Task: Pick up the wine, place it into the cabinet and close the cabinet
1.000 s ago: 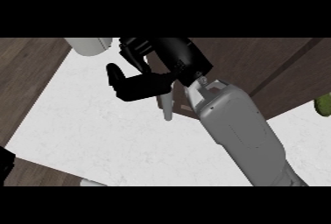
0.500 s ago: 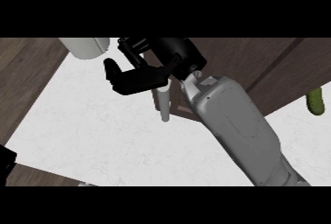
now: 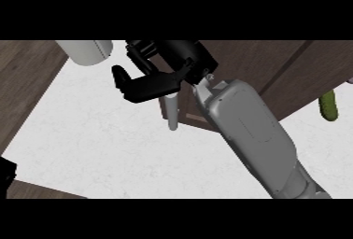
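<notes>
My right hand is up at the top middle of the head view, in front of the dark wood cabinet door. Its fingers are relaxed and hold nothing; the thumb points up on the left. Just below the hand, the door's grey bar handle hangs down over the white counter. A pale cylinder shows at the top left, cut off by the picture's edge; I cannot tell whether it is the wine. Only a black sliver of my left hand shows at the lower left edge.
A green elongated object stands at the right edge beside the cabinet front. Dark wood borders the counter at the left and at the lower left corner. My grey right forearm crosses the middle of the counter diagonally.
My right hand has shifted slightly left and up, and the door handle with it. The green object has come further into view at the right.
</notes>
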